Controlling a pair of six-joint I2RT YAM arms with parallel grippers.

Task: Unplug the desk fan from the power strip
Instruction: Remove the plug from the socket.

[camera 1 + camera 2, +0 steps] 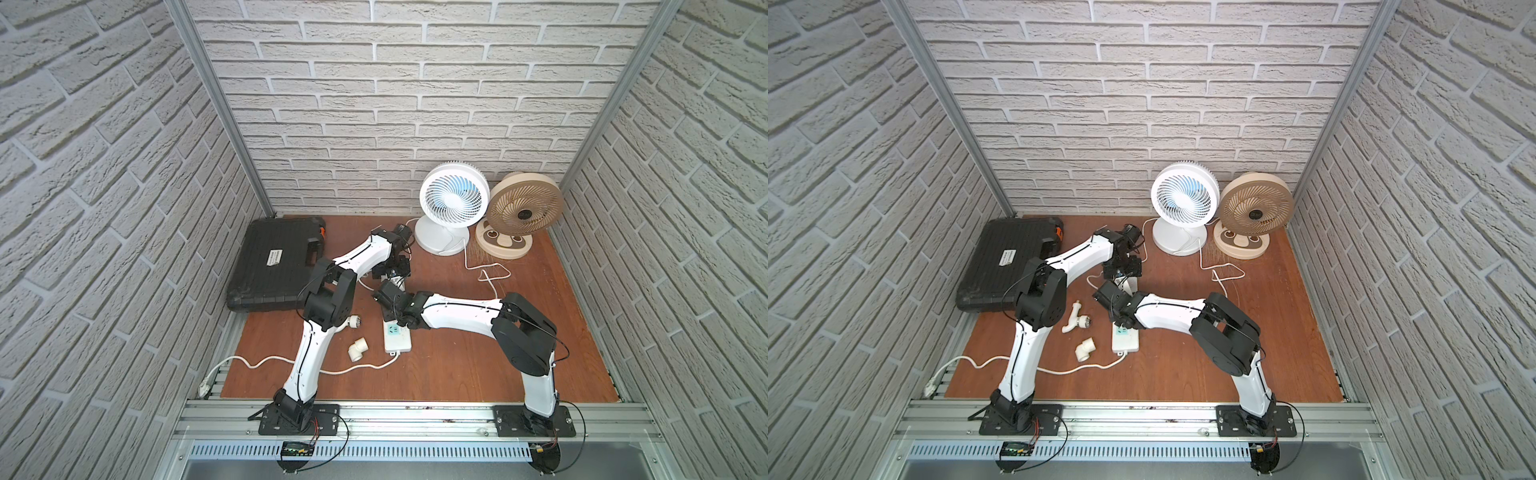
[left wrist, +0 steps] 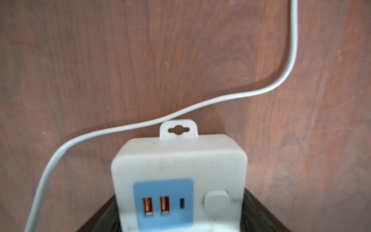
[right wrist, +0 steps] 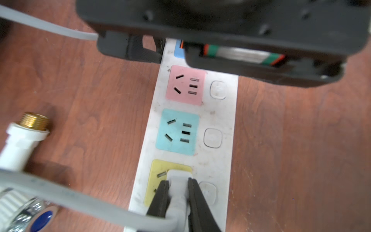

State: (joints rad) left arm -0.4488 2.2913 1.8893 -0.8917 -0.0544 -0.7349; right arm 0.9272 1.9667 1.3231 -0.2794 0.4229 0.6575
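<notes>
The white power strip lies lengthwise at mid-table, with pink, blue and yellow sockets. A white plug sits in the yellow socket. My right gripper is shut on this plug, one black finger on each side. The plug's flat grey cord bends away sideways. My left gripper is shut on the strip's far end, its fingers on both sides by the blue USB panel. The white desk fan stands upright at the back wall in both top views.
A beige fan stands beside the white one. A black tool case lies at the back left. A white pipe elbow and a brass-threaded fitting lie left of the strip. Loose cords cross the table.
</notes>
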